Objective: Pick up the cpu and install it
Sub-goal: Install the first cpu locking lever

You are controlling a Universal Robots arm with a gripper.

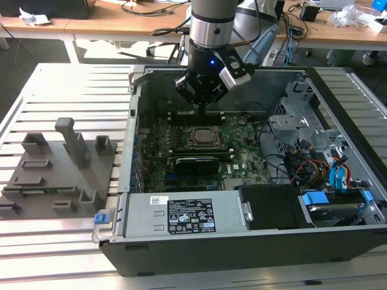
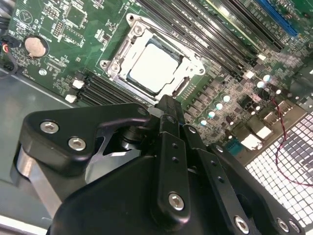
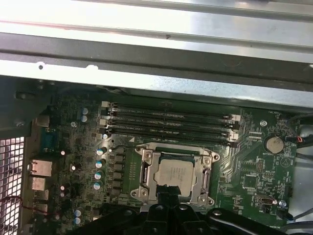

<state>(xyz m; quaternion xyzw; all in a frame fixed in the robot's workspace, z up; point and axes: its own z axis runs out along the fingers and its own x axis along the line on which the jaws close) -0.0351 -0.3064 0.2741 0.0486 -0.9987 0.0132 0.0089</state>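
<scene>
An open computer case (image 1: pixel 242 241) lies on a slatted metal table (image 1: pixel 66 78), seen from above and in front. At the near edge of the case sits a silver power supply (image 1: pixel 181 216) with a label. Outside the case at about 9 o'clock rests a grey plastic fixture (image 1: pixel 57 169) with upright blocks.

Farther in, the green motherboard (image 1: pixel 236 151) covers the case floor. The cpu (image 1: pixel 201 136) sits flat inside its metal socket frame (image 1: pixel 187 135) near the board's centre; in both wrist views its pale silvery top (image 2: pixel 152 69) (image 3: pixel 174 172) lies level within the frame, with nothing holding it. 4 dark memory slots (image 3: pixel 166 125) run parallel just beside the socket.

The gripper (image 1: pixel 199 107) hangs directly above the socket, at 12 o'clock from the cpu in the exterior view, apart from it. In the second wrist view its black fingers (image 2: pixel 168 110) meet in 1 narrow tip, clenched together on nothing.

Beyond the case, wooden desks (image 1: pixel 121 24) carry cables.
</scene>
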